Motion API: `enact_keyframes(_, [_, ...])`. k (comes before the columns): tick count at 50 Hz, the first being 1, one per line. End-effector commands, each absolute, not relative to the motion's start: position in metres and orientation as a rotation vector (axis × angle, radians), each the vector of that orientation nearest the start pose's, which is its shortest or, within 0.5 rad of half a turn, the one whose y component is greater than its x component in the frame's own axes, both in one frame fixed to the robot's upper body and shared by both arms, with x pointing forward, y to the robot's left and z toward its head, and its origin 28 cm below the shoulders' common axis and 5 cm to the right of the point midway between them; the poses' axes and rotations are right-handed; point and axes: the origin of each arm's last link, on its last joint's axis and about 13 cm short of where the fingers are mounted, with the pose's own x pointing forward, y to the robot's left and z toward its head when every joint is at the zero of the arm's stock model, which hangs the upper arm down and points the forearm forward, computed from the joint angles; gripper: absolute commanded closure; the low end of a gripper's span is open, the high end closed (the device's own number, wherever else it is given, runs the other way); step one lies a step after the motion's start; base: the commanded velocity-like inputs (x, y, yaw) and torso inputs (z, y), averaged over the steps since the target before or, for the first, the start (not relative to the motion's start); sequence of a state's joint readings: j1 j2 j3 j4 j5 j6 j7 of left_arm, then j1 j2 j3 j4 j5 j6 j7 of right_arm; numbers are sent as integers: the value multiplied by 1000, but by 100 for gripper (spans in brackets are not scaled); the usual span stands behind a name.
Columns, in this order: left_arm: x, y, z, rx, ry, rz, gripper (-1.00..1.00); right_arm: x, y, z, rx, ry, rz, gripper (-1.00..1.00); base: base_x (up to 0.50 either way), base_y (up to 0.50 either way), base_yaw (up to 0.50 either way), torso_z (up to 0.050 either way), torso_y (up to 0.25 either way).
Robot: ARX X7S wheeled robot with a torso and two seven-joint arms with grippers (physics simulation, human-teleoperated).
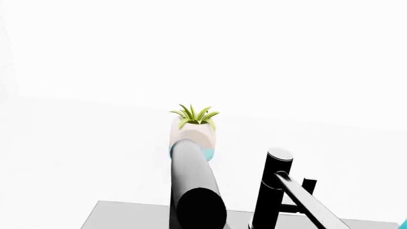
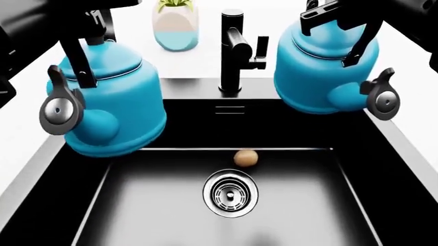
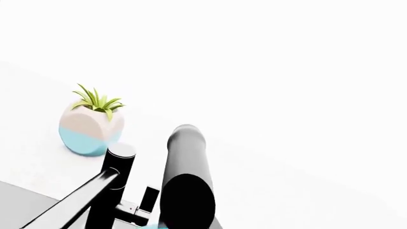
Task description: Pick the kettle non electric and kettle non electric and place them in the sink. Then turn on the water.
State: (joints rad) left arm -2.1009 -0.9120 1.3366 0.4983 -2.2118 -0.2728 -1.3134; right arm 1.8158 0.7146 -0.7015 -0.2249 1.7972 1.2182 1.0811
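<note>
Both kettles are hanging over the sink (image 2: pixel 383 148), neither set down: left kettle (image 2: pixel 113 110) in the left hand (image 2: pixel 85 23), right kettle (image 2: pixel 325 72) seemingly in the right hand (image 2: pixel 339 13). Faucet (image 2: pixel 236 48) untouched.

Glossy turquoise enamel is shown on both kettles (image 2: pixel 113 110) (image 2: pixel 321 77), with matt black handles. The sink (image 2: pixel 287 205) is finished in smooth satin black; its drain (image 2: pixel 231 192) is polished chrome. The faucet (image 2: pixel 234 51) is rendered glossy black.
</note>
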Motion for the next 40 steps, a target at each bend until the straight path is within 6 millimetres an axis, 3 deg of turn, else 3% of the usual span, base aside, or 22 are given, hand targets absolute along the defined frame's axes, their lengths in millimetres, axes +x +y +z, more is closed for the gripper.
enact_keyframes(1, [180,198,404,-120,-60,-9,100,220,-120,406,-351,-124,5,100,500,0,0,0,0])
enact_keyframes(24, [178,200,408,-124,-72,0,100,220,-116,399,-323,-95,20,100,55,0,0,1,2])
enact_keyframes(40, [179,201,409,-131,-75,9,100,212,-115,376,-273,-14,87,100,0,0,0,1,2])
